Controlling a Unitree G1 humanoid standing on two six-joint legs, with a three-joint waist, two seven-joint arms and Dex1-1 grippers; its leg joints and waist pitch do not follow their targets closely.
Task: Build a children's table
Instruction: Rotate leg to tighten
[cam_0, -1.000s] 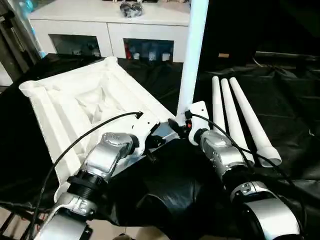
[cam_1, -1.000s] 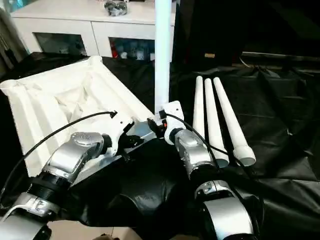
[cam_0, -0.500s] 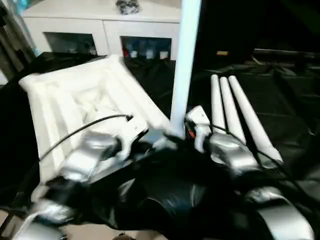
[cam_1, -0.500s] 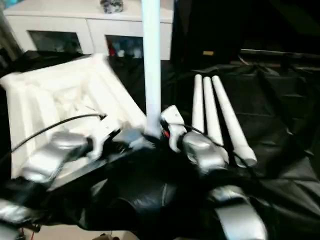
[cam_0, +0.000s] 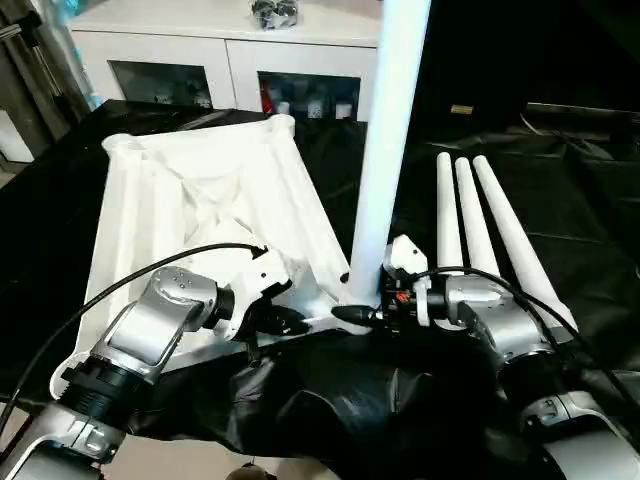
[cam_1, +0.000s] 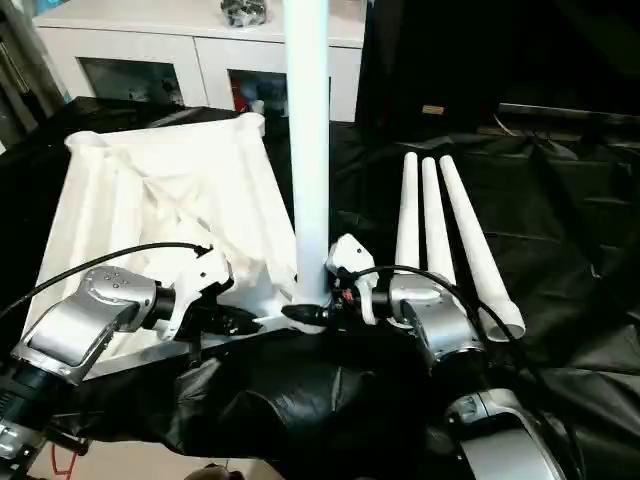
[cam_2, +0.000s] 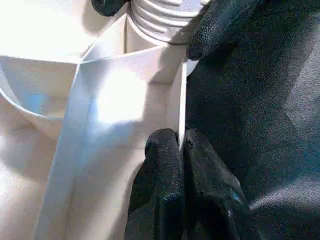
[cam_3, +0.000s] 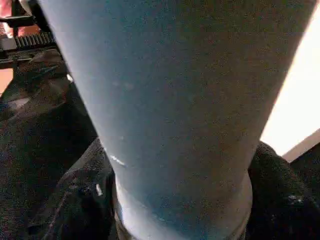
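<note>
The table top (cam_0: 200, 210) lies ribs-up on the black-draped work table (cam_0: 580, 200), so its corner sockets face upward. The left gripper (cam_2: 181, 150) pinches the top's thin edge wall to steady it while the right gripper (cam_0: 360, 315) clamps the upright leg (cam_0: 390, 150) at its base in the near corner socket; three spare legs (cam_0: 475, 230) lie alongside, just right

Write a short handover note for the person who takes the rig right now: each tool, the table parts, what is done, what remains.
Left tool: shut on the table top's near edge wall, beside the corner socket.
Right tool: shut around the base of the upright leg.
Table top: upside down on the black-draped work table, ribbed underside up.
Upright leg: stands in the near corner socket; how deep it sits, I cannot tell.
Three loose legs: lying side by side to the right of the top.
Done: one leg placed at its socket.
Left: confirm it is seated, fit the three others, turn the table over.
</note>
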